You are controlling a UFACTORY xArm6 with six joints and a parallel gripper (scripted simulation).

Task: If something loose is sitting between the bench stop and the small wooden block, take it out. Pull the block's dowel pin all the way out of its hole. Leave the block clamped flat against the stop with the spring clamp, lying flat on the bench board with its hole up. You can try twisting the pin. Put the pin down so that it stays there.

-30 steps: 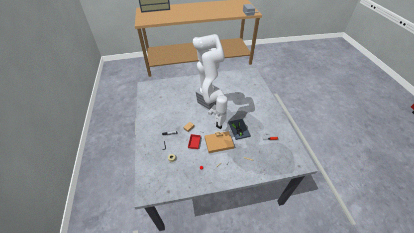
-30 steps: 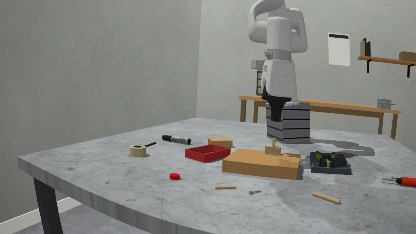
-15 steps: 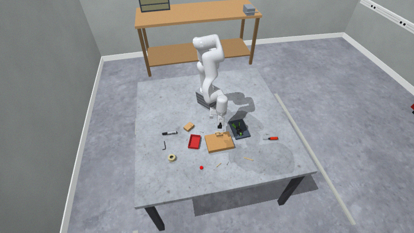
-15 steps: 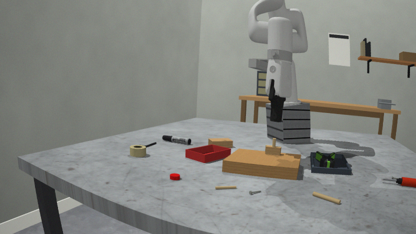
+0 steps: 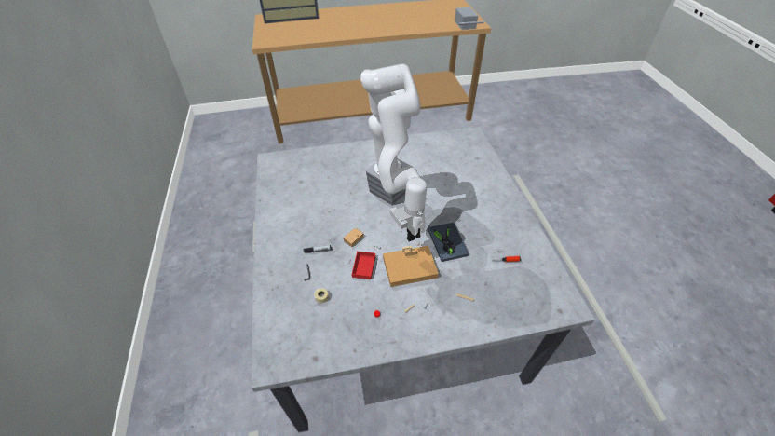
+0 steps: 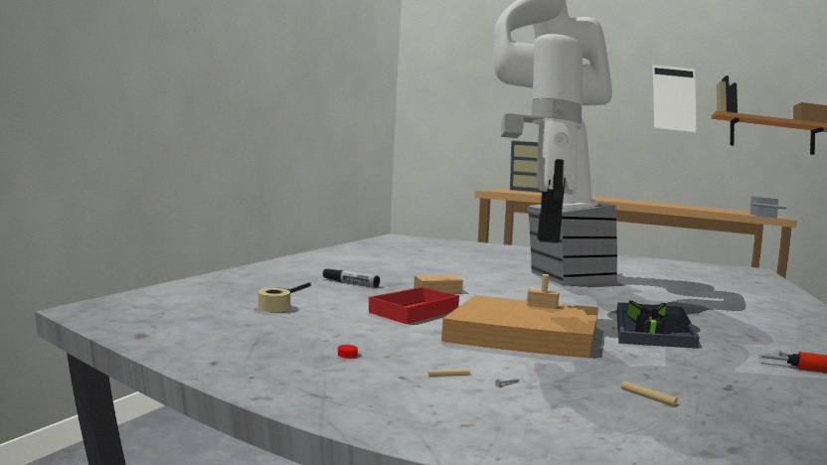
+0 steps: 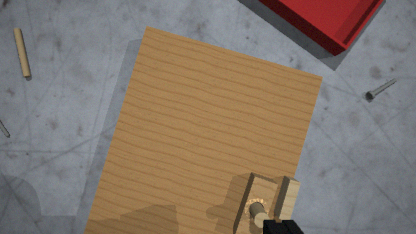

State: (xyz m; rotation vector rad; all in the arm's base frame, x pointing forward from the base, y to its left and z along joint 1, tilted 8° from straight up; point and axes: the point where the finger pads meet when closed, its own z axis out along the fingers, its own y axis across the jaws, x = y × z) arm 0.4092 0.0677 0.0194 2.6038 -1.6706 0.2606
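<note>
The bench board [image 6: 520, 323] lies on the table. The small wooden block [image 6: 542, 298] lies flat on its far edge with the dowel pin [image 6: 544, 282] standing upright in its hole. In the wrist view the block [image 7: 260, 200] sits beside the thin bench stop [image 7: 288, 196], with a narrow dark gap between them; I cannot tell if anything is in it. My gripper [image 6: 548, 233] is shut and empty, hanging well above the pin; it also shows in the wrist view [image 7: 281, 227] at the bottom edge. The green and black spring clamp [image 6: 647, 316] lies in a dark tray [image 5: 450, 238] to the right of the board.
A red tray [image 6: 413, 303] and a spare wooden block [image 6: 438, 282] lie left of the board. Two loose dowels [image 6: 448, 373] [image 6: 648, 392], a screw [image 6: 506, 382] and a red cap [image 6: 347, 351] lie in front. A screwdriver [image 6: 806, 361], a marker [image 6: 350, 277] and a tape roll [image 6: 273, 299] lie further off.
</note>
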